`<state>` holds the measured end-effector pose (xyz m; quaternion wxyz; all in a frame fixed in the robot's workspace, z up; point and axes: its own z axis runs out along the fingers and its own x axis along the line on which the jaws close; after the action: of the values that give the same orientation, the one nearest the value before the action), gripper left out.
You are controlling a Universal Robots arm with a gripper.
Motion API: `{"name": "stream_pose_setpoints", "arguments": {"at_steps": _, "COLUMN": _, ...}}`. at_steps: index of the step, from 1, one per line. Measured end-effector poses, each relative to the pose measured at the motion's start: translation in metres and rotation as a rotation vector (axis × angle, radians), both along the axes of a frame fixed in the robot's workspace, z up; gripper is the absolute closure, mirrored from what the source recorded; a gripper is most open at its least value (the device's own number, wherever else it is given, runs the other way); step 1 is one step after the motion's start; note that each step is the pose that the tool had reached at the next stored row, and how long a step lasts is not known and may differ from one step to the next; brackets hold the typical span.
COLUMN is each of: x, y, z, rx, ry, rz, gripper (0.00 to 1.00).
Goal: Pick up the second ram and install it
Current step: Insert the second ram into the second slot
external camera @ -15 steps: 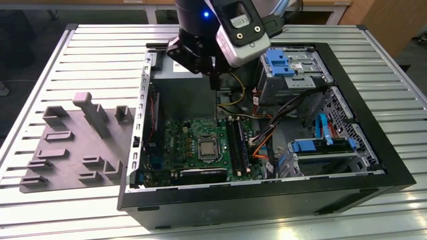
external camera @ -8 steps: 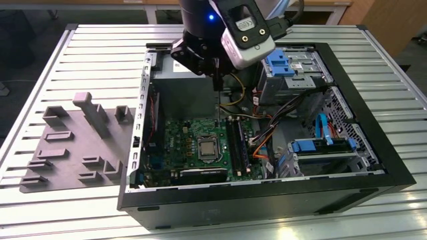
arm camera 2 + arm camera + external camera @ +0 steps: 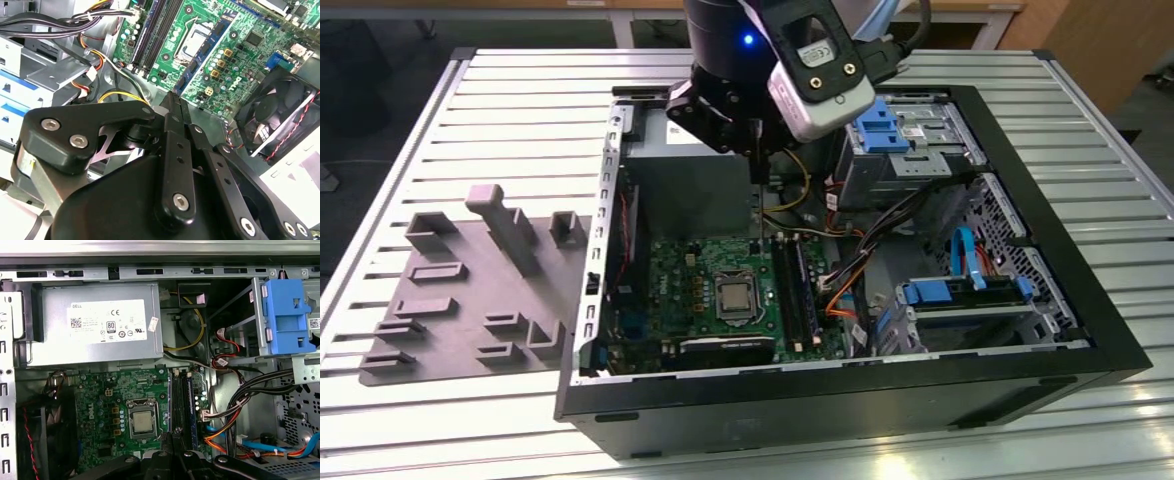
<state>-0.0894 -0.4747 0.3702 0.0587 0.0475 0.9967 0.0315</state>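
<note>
I had the claw (image 3: 755, 140) hanging above the open computer case (image 3: 1067, 330). Its jaws were drawn tight on a thin dark blade that I took for the second ram (image 3: 758, 170), seen edge-on, though I could not make out its chips. Below the claw lay the green motherboard (image 3: 100, 405). The bank of black memory slots (image 3: 178, 400) ran under the fingertips, and a dark blue stick (image 3: 189, 405) was seated in a slot just beside that line. The grey power-supply box (image 3: 95, 325) sat beyond the claw, and the bundled cables (image 3: 250, 390) lay off to one side.

I judged the pick-up done and the carry over the board in hand, with the blade well above the slots and touching nothing. Seating it, by my reckoning, called for the blade's lower edge to be square and parallel over a free slot, clear of the seated stick. After that it needed a straight push down without tilt.
</note>
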Motion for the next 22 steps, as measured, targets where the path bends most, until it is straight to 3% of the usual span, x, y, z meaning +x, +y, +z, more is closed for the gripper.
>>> {"name": "stream_pose_setpoints", "arguments": {"at_steps": 2, "x": 0.0001, "y": 0.0, "z": -0.0004, "rx": 0.0002, "ry": 0.0, "rz": 0.0, "gripper": 0.88}}
{"name": "stream_pose_setpoints", "arguments": {"at_steps": 5, "x": 0.0015, "y": 0.0, "z": -0.0021, "rx": 0.0001, "ry": 0.0061, "rz": 0.0, "gripper": 0.88}}
{"name": "stream_pose_setpoints", "arguments": {"at_steps": 15, "x": 0.0133, "y": 0.0, "z": -0.0098, "rx": 0.0001, "ry": 0.0375, "rz": 0.0, "gripper": 0.88}}
{"name": "stream_pose_setpoints", "arguments": {"at_steps": 22, "x": 0.0141, "y": 0.0, "z": -0.0113, "rx": 0.0, "ry": 0.0402, "rz": 0.001, "gripper": 0.88}}
